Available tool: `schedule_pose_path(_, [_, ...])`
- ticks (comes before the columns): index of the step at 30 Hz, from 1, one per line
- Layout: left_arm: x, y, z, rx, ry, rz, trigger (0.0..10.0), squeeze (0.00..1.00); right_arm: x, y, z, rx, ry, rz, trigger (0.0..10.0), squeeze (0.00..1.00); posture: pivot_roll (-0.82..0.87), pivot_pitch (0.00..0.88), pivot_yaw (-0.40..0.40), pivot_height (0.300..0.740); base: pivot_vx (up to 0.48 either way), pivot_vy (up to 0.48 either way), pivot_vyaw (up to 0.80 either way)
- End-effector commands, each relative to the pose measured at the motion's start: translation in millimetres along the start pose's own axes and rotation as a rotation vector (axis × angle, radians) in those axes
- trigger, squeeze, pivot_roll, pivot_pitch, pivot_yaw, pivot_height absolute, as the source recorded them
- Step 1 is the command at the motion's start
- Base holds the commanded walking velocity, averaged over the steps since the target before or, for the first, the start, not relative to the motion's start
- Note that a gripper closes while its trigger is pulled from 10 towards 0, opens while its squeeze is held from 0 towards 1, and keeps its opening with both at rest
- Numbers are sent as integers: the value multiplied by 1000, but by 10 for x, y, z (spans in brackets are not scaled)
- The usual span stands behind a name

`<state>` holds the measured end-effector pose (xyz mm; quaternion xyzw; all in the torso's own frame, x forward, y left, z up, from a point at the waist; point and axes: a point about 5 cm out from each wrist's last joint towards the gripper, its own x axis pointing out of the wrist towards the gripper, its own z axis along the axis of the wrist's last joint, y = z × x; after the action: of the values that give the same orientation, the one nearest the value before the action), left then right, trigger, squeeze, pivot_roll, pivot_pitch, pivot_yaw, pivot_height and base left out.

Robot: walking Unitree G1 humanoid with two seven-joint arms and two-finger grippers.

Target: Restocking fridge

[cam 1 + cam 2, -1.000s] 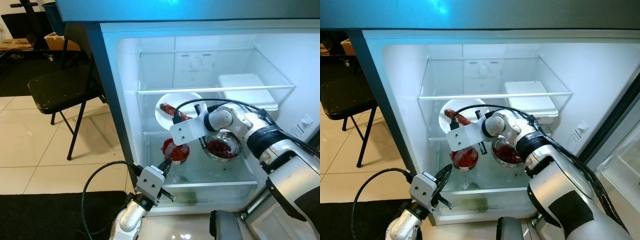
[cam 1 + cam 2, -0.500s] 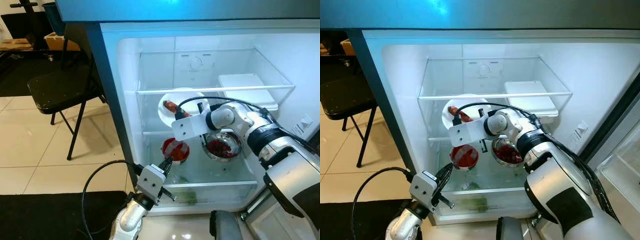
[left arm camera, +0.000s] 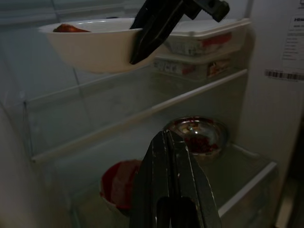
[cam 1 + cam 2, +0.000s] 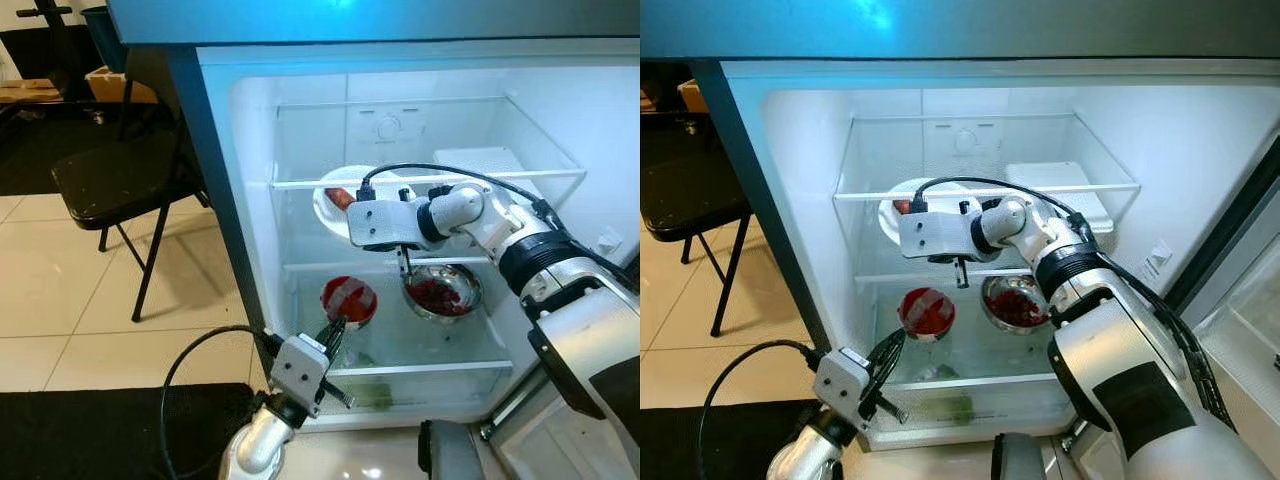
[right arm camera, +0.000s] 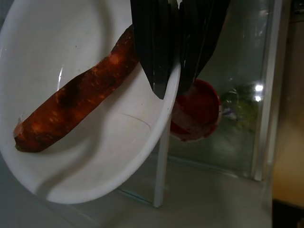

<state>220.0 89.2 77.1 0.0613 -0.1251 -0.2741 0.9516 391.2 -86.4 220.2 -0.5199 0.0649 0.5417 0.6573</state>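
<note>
While the right gripper has its jaws pinching the white bowl's rim, the sausage may slide out if it tilts.

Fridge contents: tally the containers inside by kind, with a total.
White bowl holding a sausage, pinched at its rim by the right gripper: 1
Red-covered bowl: 1
Metal bowl of red food: 1
White lidded boxes, stacked: 2
Total: 5 containers
</note>
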Motion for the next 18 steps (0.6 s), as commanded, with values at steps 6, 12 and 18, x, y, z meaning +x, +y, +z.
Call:
schedule_pose_path(6, [-14,61,82,9,-6,15,10000,0,-26,-73,41,39,-6,-15,10000,0,12,0,-61,516,0,0,0])
schedule_pose_path(12, [-37,46,145,6,-13,25,10000,0,29,-54,29,41,27,-37,10000,0,23,0,-66,516,0,0,0])
schedule_pose_path(18, [-81,8,222,0,-16,28,10000,0,58,-31,6,54,36,-51,10000,0,31,0,-67,516,0,0,0])
